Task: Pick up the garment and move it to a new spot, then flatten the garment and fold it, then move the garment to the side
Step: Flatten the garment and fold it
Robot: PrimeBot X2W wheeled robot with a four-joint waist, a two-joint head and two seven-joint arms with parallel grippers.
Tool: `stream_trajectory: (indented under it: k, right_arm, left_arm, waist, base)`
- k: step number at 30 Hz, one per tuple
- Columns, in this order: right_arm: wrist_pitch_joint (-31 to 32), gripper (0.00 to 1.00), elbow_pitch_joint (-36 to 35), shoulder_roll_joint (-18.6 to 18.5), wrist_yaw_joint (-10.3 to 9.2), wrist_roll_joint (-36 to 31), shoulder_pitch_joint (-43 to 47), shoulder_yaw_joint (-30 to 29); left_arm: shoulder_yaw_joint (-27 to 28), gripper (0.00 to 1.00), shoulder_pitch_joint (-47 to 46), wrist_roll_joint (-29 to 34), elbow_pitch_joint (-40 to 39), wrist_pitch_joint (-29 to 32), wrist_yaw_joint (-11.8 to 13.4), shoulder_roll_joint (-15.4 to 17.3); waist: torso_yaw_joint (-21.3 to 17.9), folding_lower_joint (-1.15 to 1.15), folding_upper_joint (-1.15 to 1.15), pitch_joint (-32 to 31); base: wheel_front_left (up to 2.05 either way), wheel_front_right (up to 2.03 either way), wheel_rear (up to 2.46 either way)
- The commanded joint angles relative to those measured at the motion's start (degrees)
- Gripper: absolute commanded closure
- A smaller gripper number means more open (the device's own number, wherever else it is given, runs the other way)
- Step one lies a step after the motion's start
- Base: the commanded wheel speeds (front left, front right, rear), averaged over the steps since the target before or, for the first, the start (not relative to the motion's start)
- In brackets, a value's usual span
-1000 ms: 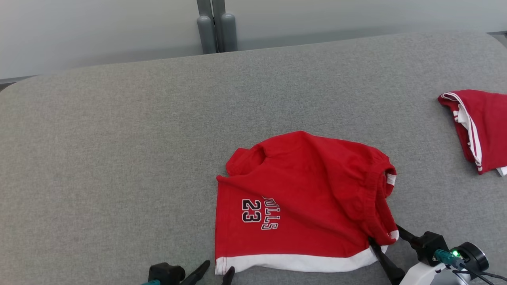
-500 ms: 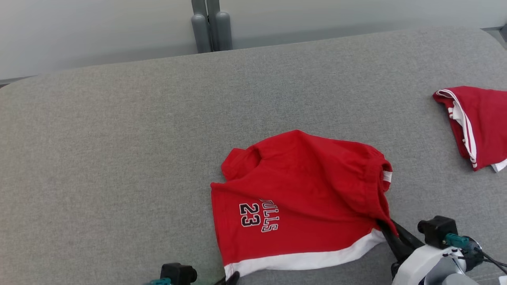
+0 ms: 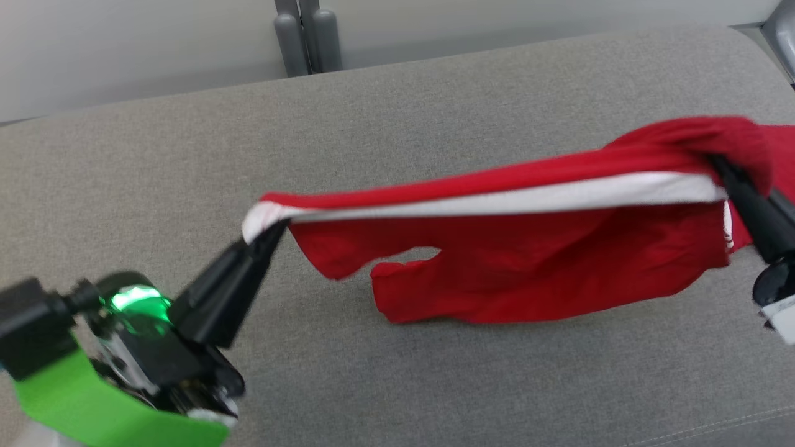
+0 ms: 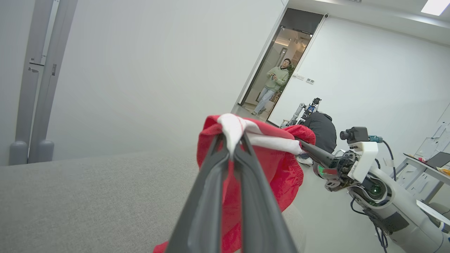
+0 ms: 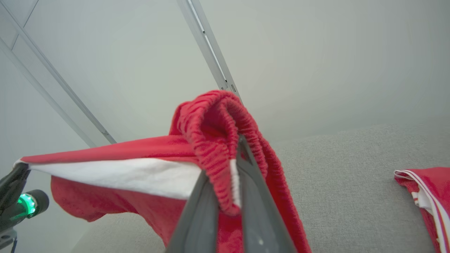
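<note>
Hanging stretched above the grey table, the red garment is pinched at its white hem by the left gripper and at its waistband by the right gripper, both clamped tight. Pickup looks done; placing, flattening, folding and moving aside remain.

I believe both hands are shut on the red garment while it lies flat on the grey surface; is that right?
Not quite: the garment does not lie flat. The head view shows it lifted, stretched between the left hand and right hand, hanging over the grey surface. Both are shut on it.
</note>
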Motion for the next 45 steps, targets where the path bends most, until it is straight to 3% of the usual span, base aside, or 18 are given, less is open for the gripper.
stream_trajectory:
  k: [1,6,11,13,17,22,27,35,40,45]
  right_arm:
    - [3.75,1.00,-0.55,0.90,-0.13,1.24,-3.32,-2.33]
    - [19.82,1.00,5.66,7.18,-0.20,-0.77,-22.19,-9.15]
    - [29.57,1.00,17.39,18.24,-0.30,-14.13,-48.67,-12.05]
    - [29.12,1.00,22.81,22.24,-0.21,-23.14,-61.02,-13.69]
    - [21.45,1.00,33.31,24.80,-0.50,-33.37,-76.80,-16.05]
    - [11.67,1.00,45.15,25.08,-0.49,-32.57,-83.36,-13.45]
    - [7.89,1.00,48.87,25.47,-0.26,-29.70,-73.99,-8.33]
    - [12.34,1.00,39.59,21.56,-0.20,-18.47,-41.31,-6.32]
    - [16.74,1.00,31.26,22.65,-0.52,-10.95,-18.42,-7.40]
    - [18.64,1.00,21.90,23.33,-0.50,-7.43,-1.48,-8.08]
  left_arm:
    - [2.40,1.00,-4.33,-0.91,-0.21,1.22,0.89,1.61]
    - [6.95,1.00,-25.25,-4.63,7.49,8.19,4.26,1.34]
    - [6.20,1.00,-49.70,-1.49,22.94,11.50,5.92,-1.91]
    - [6.04,1.00,-60.35,1.98,31.41,10.23,6.09,-3.56]
    - [6.75,1.00,-74.34,6.52,46.57,2.93,5.18,-6.97]
    - [4.61,1.00,-80.29,10.89,57.94,-6.19,0.78,-9.17]
    - [-1.23,1.00,-70.92,12.35,59.83,-12.56,-1.76,-9.14]
    - [-7.67,1.00,-38.74,14.31,47.86,-14.63,-1.91,-6.45]
    - [-6.61,1.00,-18.81,14.81,40.24,-14.67,0.32,-7.32]
    - [-2.23,1.00,-2.41,14.25,32.10,-14.71,5.12,-7.64]
  waist:
    - [0.66,0.00,0.00,2.91]
    - [2.71,0.00,0.00,10.68]
    - [4.31,0.00,0.00,20.05]
    - [4.91,0.00,0.00,24.21]
    - [6.22,0.00,0.00,29.32]
    - [7.43,0.00,0.00,32.34]
    - [7.97,0.00,0.00,31.56]
    - [9.40,0.00,0.00,23.59]
    - [10.17,0.00,0.00,16.19]
    - [10.20,0.00,0.00,9.13]
  base:
    - [0.00,0.00,0.00]
    - [0.00,0.00,0.00]
    - [0.00,0.00,0.00]
    - [0.00,0.00,0.00]
    - [0.00,0.00,0.00]
    - [0.00,0.00,0.00]
    - [0.00,0.00,0.00]
    - [0.00,0.00,0.00]
    - [0.00,0.00,0.00]
    - [0.00,0.00,0.00]
